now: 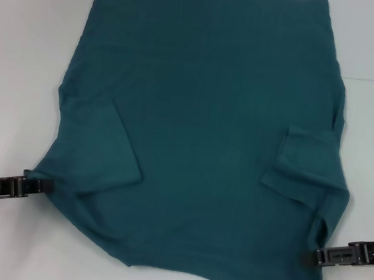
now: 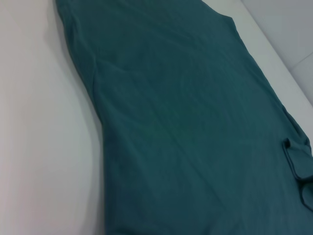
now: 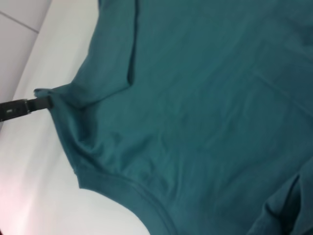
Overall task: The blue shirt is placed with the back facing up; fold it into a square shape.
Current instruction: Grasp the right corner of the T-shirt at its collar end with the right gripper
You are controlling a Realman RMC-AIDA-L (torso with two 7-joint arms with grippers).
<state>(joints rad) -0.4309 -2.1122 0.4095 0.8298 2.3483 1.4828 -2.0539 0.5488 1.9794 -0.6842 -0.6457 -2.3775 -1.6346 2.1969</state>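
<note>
The blue shirt comes close to the near edge of the head view, but its nearest tip is in sight, and the worktop under it is covered. The left gripper and right gripper each meet the cloth at a near shoulder, where folds hide the tips, and both arms leave the frame at the sides. Both wrist views crop the shirt on several edges; the left wrist view shows none of its own gripper.
</note>
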